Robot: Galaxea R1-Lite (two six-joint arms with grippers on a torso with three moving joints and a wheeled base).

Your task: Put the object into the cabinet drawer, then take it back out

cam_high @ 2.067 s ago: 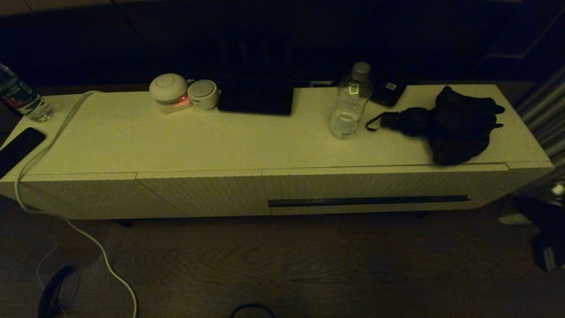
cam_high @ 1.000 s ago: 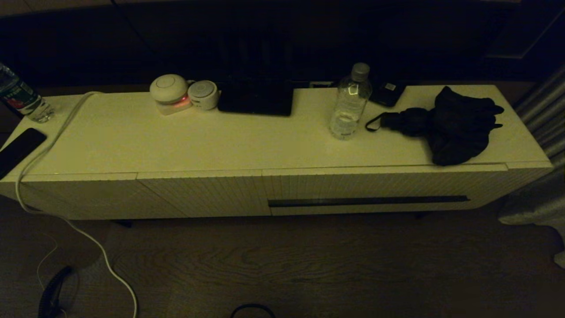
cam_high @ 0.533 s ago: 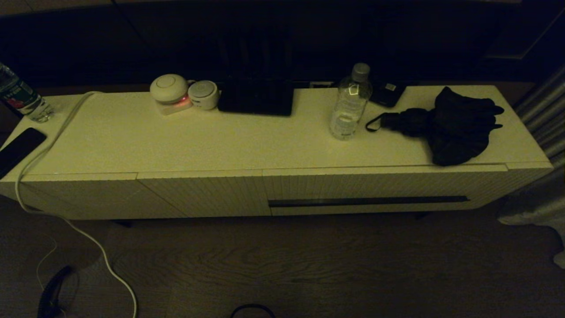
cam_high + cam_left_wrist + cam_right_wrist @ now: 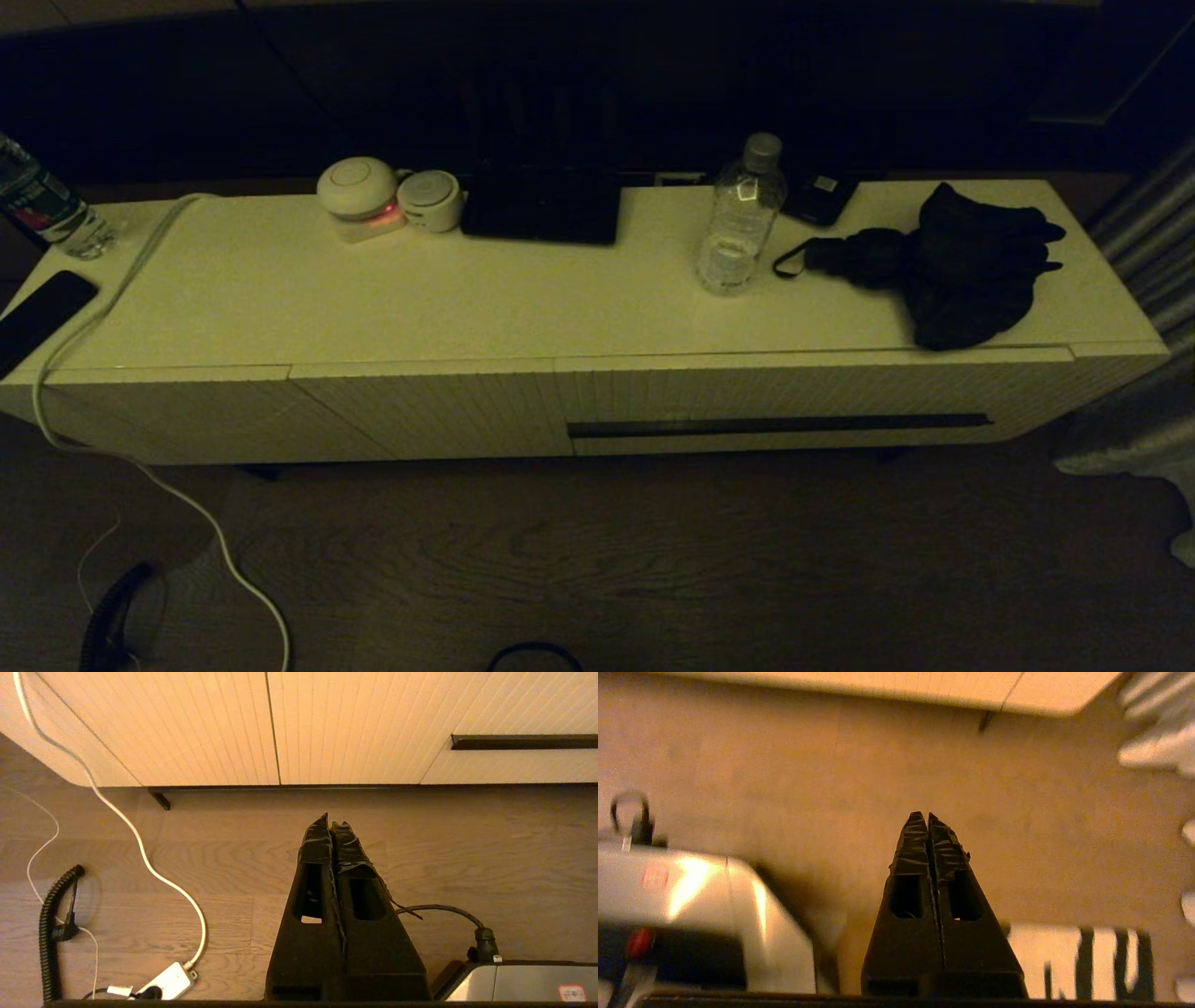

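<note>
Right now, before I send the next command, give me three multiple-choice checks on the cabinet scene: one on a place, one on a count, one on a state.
1. Where does the black folded umbrella lie?
A. on the floor
B. on the cabinet top, toward the right end
C. inside the drawer

2. How many clear plastic bottles show in the head view?
A. two
B. none
C. four

3. How is the cabinet drawer?
A. pulled fully out
B. removed
C. closed

Answers:
1 B, it rests on the cabinet top to the right of the capped bottle.
2 A, that one plus another bottle at the far left.
3 C, its ribbed front sits flush with the neighbouring panels.
</note>
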